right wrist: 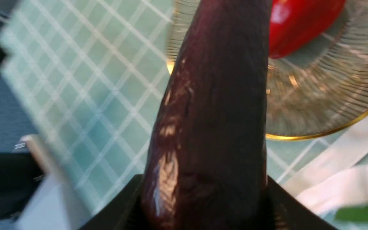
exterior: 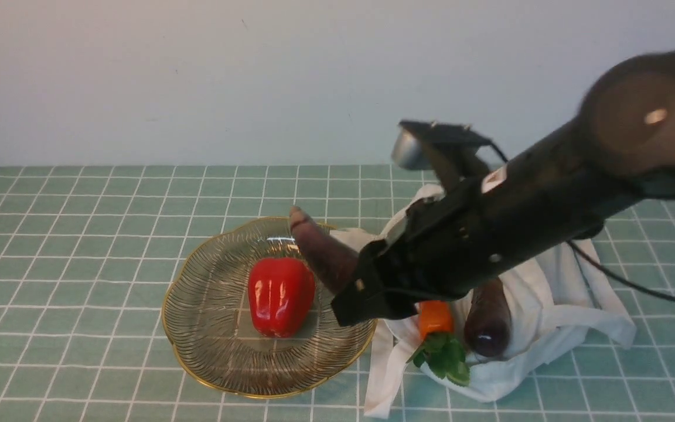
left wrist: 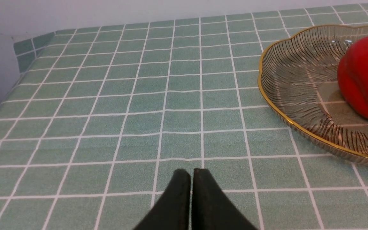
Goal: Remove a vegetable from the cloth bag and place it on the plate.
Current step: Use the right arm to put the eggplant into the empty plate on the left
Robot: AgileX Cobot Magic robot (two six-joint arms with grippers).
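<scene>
Your right claw (exterior: 354,282) clamped the eggplant (exterior: 321,251) at one end; it could have knocked the pepper (exterior: 280,296) off the plate (exterior: 205,310)

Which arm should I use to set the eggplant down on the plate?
Right: the right pincer holds the slim eggplant close over the plate; the left pincer is shut and empty, off to the side.

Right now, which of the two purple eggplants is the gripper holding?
The slim eggplant, held by the right gripper and angled up over the plate. The plumper eggplant lies in the cloth bag beside the carrot.
</scene>
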